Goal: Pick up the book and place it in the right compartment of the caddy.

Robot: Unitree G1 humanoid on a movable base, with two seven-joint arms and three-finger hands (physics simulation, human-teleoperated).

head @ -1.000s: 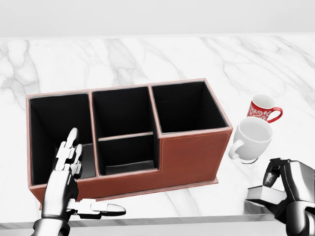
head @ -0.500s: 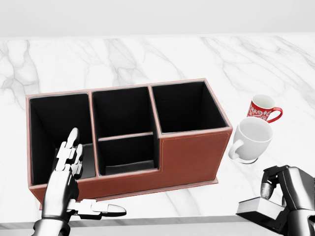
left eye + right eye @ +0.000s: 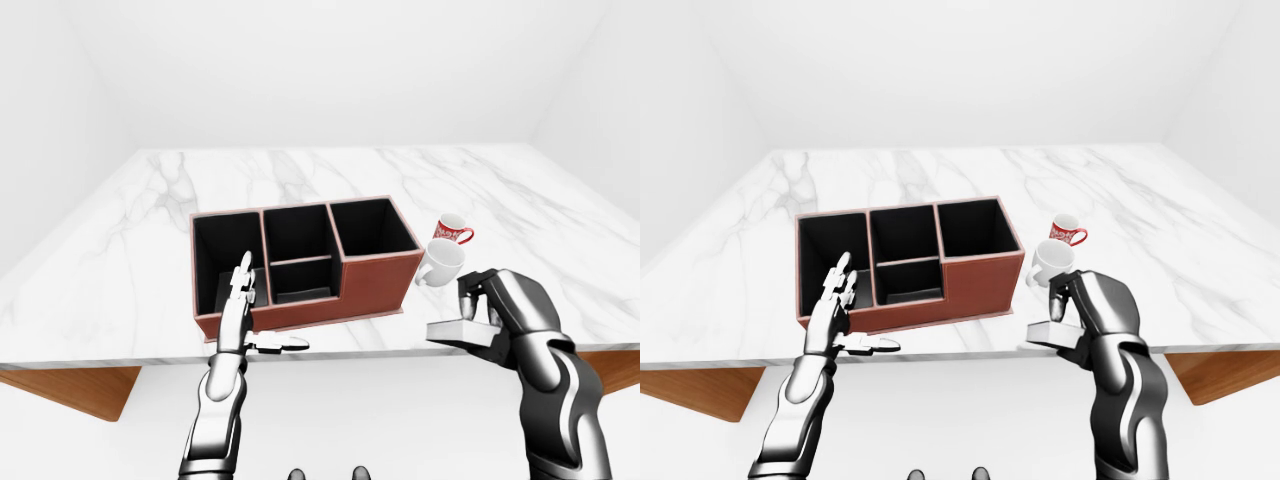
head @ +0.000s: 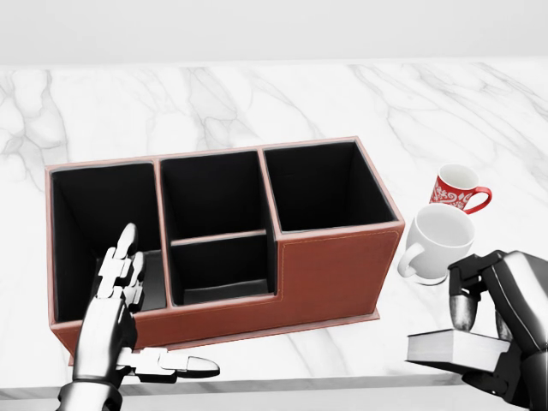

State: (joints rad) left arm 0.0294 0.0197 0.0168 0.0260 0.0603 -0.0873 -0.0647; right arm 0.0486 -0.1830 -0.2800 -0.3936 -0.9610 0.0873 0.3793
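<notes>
Metal-grey fingers of the right hand are closed round the book, which lies flat in the grip with its pale page edge facing the camera and two fingertips pressing down on its cover. Hand and book sit at the near right of the marble counter, right at its near edge; whether the book is lifted clear of the surface I cannot tell, though in the left-eye view it seems to hang just off the counter's lip.

Just beyond the hand stands a white mug, and a little farther right a red patterned mug. To the left of both is the red-brown caddy, black inside, with a tall left bay, a split middle bay and the right compartment, which stands open and holds nothing.

At the caddy's near left corner the left hand is spread open, fingers pointing up and thumb stretched sideways, holding nothing.

By my reading the pick-up is done or nearly so. What remains is carrying the book left past the white mug, over the caddy's right wall, and lowering it into that compartment.
</notes>
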